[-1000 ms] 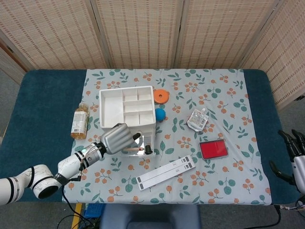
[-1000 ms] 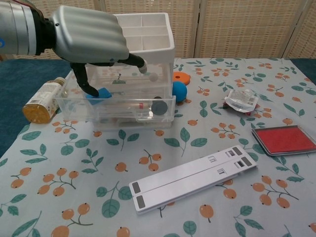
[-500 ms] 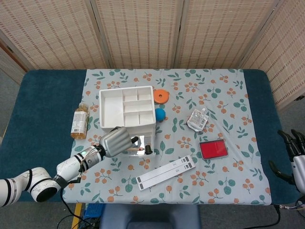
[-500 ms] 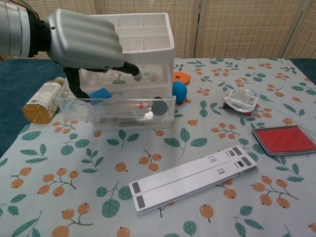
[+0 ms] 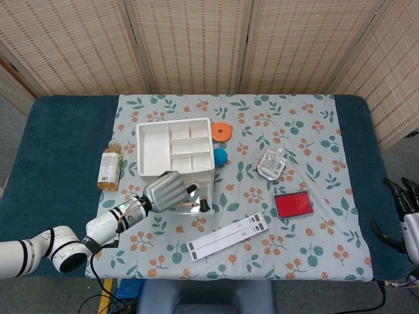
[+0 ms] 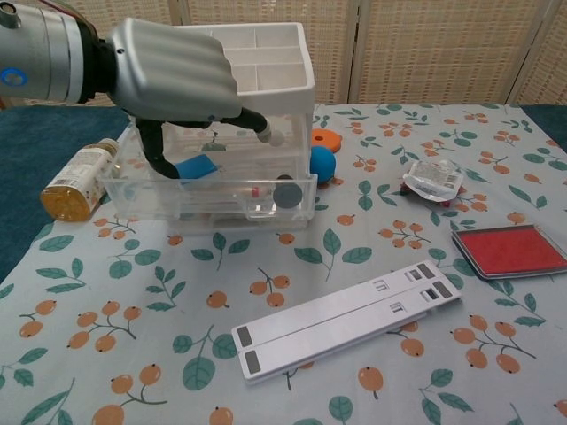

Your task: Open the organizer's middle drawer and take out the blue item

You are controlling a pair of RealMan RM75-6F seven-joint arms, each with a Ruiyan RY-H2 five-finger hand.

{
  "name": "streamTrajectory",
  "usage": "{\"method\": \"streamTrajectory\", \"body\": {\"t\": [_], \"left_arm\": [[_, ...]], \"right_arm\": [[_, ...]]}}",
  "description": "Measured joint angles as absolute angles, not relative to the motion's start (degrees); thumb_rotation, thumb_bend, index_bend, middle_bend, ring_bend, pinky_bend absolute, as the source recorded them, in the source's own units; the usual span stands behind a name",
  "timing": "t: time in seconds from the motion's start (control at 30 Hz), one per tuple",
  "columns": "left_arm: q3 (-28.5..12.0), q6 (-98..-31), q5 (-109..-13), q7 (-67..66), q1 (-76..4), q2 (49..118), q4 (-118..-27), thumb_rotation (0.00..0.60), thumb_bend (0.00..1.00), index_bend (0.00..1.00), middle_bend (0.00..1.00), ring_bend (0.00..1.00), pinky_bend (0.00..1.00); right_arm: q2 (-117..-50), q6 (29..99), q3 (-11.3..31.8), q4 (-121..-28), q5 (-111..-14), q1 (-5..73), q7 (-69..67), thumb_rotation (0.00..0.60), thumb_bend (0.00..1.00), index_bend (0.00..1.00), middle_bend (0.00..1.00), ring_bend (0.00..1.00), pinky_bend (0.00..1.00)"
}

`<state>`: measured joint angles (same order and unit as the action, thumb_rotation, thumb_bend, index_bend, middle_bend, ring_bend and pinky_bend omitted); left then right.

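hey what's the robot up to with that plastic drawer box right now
The left hand is reaching into the organizer's pulled-out clear drawer, with its thumb against a blue item that lies inside the drawer. The right hand hangs idle at the table's far right edge, fingers apart, holding nothing.

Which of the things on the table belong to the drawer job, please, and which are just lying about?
Job: organizer, its open middle drawer, blue item, left hand reaching into the drawer.

Lying about: bottle, blue ball, orange disc, pouch, red pad, white strips.
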<state>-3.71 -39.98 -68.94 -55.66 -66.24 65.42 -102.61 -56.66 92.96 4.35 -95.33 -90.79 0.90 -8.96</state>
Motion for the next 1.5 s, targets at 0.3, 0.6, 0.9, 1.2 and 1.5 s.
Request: {"method": "streamTrajectory", "body": {"t": [0.3,0.6,0.9,1.2,1.5], "left_arm": [[-3.7,-42.5,-74.3,-50.6,-65.4,65.2,-101.3,0.6,0.13,0.17,0.9,1.0,1.0],[-1.5,-42.3,-74.4,-50.8,-64.0,61.9,-104.5,0.6,0.13,0.17,0.9,1.0,1.0],[-1.5,-40.8,-71.6,-52.4,-65.1,64.1,-102.9,0.6,0.13,0.17,0.9,1.0,1.0],[-2.1,-41.2,-70.7,-52.7,-66.3,67.0,-99.3,0.6,0.13,0.17,0.9,1.0,1.0],[-1.4,-41.3,-69.8,-53.7,-66.6,66.8,-99.6,0.6,0.13,0.22,0.9,1.0,1.0]], "right_arm": [[-56.8,92.9,4.4,-95.2,-90.9,1.0,-9.2,0.6,0.33,0.0,0.14,0.05,0.04],[-57.0,92.7,4.3,-94.8,-91.2,1.2,-9.5,0.6,0.33,0.0,0.14,0.05,0.04],[-56.9,92.9,4.3,-95.0,-90.9,1.0,-9.3,0.6,0.33,0.0,0.14,0.05,0.04],[-56.9,93.0,4.3,-94.9,-90.7,0.8,-9.4,0.6,0.33,0.0,0.14,0.05,0.04],[-57.1,92.8,4.3,-94.6,-90.6,0.8,-9.6,0.6,0.33,0.0,0.14,0.05,0.04]]}}
